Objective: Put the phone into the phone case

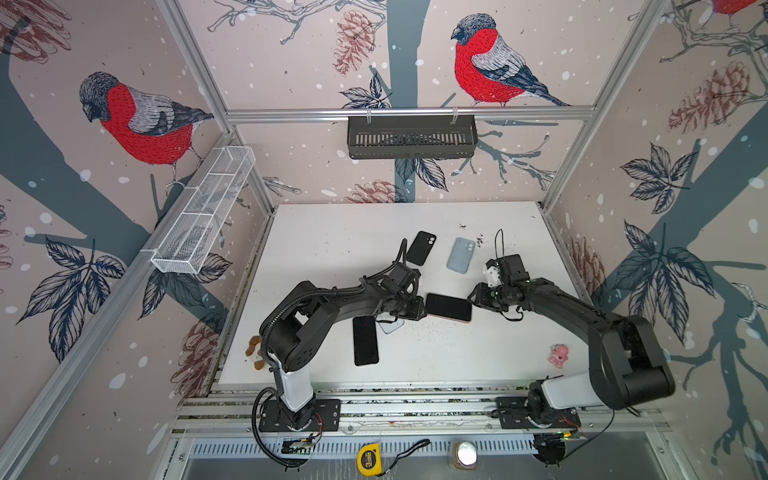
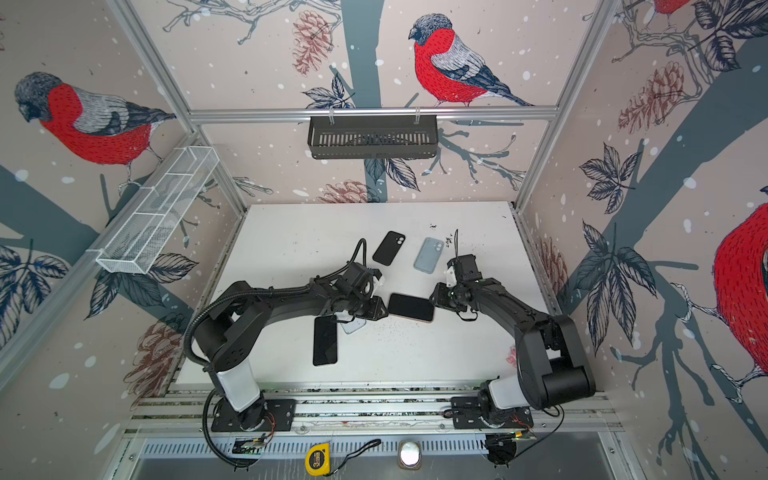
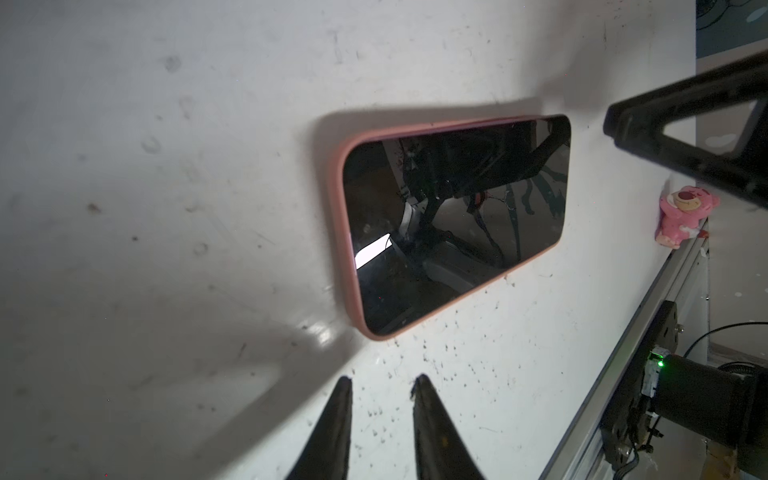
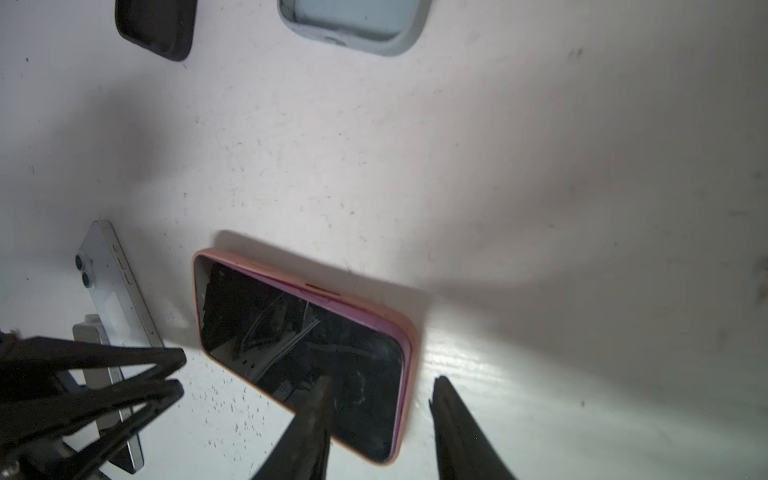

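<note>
A phone (image 1: pixel 448 306) with a dark screen lies face up in a pink phone case (image 3: pixel 338 232) mid-table, seen in both top views. In the right wrist view the phone (image 4: pixel 299 349) shows a purple side edge standing slightly above the case rim (image 4: pixel 409 374) along one long side. My left gripper (image 3: pixel 383 378) hovers just off the case's left short end, narrowly open and empty. My right gripper (image 4: pixel 382 378) is open at the other short end. One of its fingers is over the screen and the other is beyond the rim.
A black phone (image 1: pixel 365 340) and a light blue phone (image 4: pixel 112 291) lie under the left arm. A black case (image 1: pixel 420 248) and a pale blue case (image 1: pixel 460 255) lie further back. A pink toy (image 1: pixel 559 354) sits near the table's front right edge.
</note>
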Action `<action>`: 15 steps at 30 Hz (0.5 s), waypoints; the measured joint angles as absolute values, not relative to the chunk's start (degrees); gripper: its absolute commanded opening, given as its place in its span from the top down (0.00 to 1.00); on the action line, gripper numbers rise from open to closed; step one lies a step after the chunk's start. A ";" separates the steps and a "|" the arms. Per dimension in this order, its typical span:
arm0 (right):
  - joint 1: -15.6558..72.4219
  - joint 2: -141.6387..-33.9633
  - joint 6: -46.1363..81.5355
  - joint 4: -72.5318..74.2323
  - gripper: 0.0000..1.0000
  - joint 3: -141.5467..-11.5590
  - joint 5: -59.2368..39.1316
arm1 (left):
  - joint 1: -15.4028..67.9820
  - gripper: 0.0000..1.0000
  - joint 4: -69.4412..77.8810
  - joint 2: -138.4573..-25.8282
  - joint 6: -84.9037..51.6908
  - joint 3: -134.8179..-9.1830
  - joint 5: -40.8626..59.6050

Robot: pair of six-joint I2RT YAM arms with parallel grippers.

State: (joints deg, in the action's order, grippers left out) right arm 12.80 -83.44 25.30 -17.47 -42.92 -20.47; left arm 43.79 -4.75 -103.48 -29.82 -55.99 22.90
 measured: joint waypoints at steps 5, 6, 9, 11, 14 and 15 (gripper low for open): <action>12.34 -88.71 25.26 -14.72 0.53 -45.06 -22.63 | 45.15 0.72 -1.37 -103.57 -31.31 -53.01 24.21; 12.34 -89.47 25.28 -13.98 0.52 -45.12 -23.35 | 45.30 0.72 -0.56 -103.77 -31.51 -52.86 24.40; 12.34 -91.42 25.32 -11.62 0.52 -44.80 -25.85 | 45.56 0.72 1.48 -104.66 -31.75 -52.90 25.67; 12.36 -91.70 25.34 -10.04 0.52 -43.83 -27.57 | 45.56 0.72 2.35 -105.71 -31.94 -53.80 26.24; 12.38 -91.07 25.43 -7.55 0.52 -41.50 -29.28 | 45.34 0.72 2.79 -107.53 -31.88 -55.70 27.09; 12.49 -90.52 25.56 -6.81 0.52 -40.47 -29.91 | 45.08 0.72 2.83 -108.05 -31.77 -56.25 27.55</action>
